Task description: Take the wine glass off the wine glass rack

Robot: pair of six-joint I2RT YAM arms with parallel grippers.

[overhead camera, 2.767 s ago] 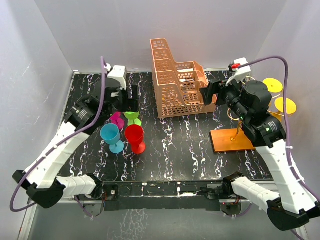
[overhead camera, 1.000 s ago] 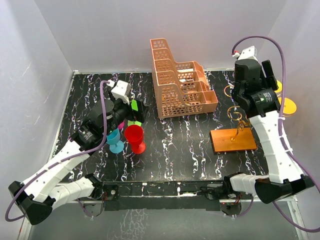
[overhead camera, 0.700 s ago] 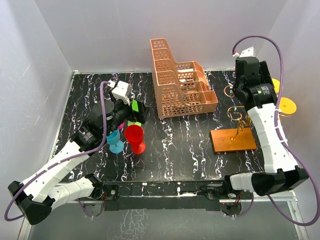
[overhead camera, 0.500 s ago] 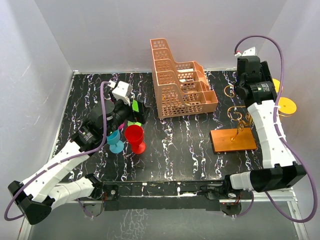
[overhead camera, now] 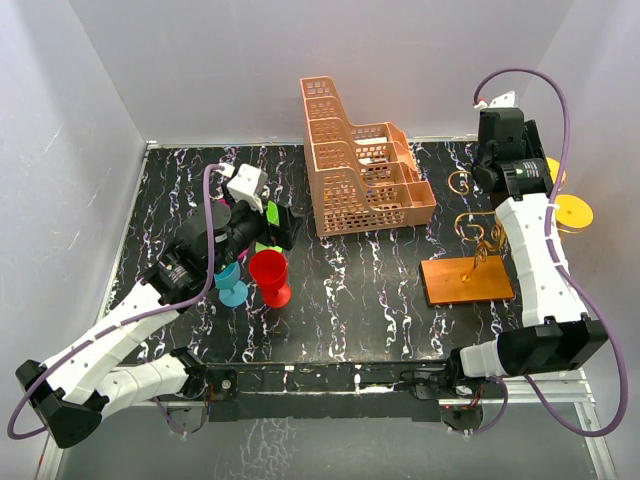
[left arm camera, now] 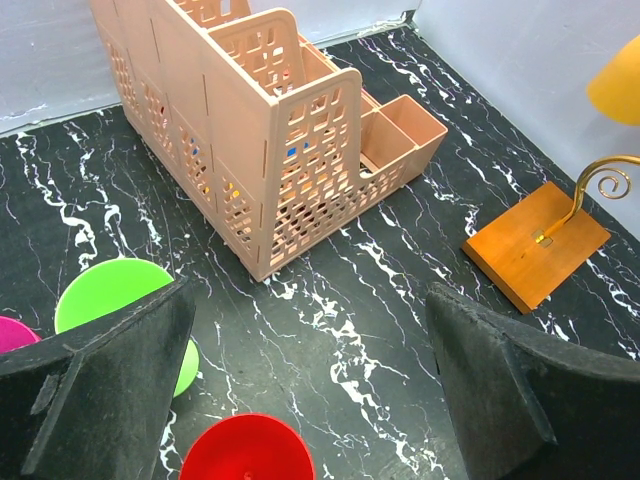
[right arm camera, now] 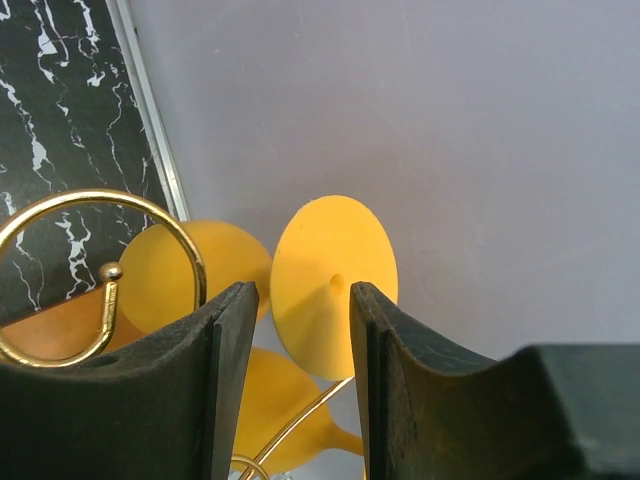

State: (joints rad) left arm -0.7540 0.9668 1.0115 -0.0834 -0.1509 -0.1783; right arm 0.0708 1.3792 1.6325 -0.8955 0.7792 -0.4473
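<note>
The wine glass rack has an orange-brown base (overhead camera: 465, 282) and a gold wire stem (overhead camera: 480, 245) with curled hooks (right arm camera: 60, 200). Yellow wine glasses (overhead camera: 572, 212) hang from it by the right wall. In the right wrist view a round yellow foot (right arm camera: 335, 285) shows beyond my right gripper (right arm camera: 303, 300). Its jaws stand narrowed and apart, with nothing between them. The right gripper (overhead camera: 528, 150) is high at the back right, partly hiding a yellow glass. My left gripper (left arm camera: 310, 400) hangs wide open and holds nothing, over the red cup (left arm camera: 245, 450) and green cup (left arm camera: 120, 300).
A peach lattice basket (overhead camera: 360, 175) stands at the back centre. Red (overhead camera: 270, 275), blue (overhead camera: 228, 282) and green (overhead camera: 265, 246) cups cluster at the left under the left arm. The grey right wall is close behind the yellow glasses. The rack base (left arm camera: 535, 245) also shows in the left wrist view.
The right arm has swung to the right toward the yellow glasses, and its jaws have narrowed. The left arm has shifted slightly right over the cups and has since barely moved.
</note>
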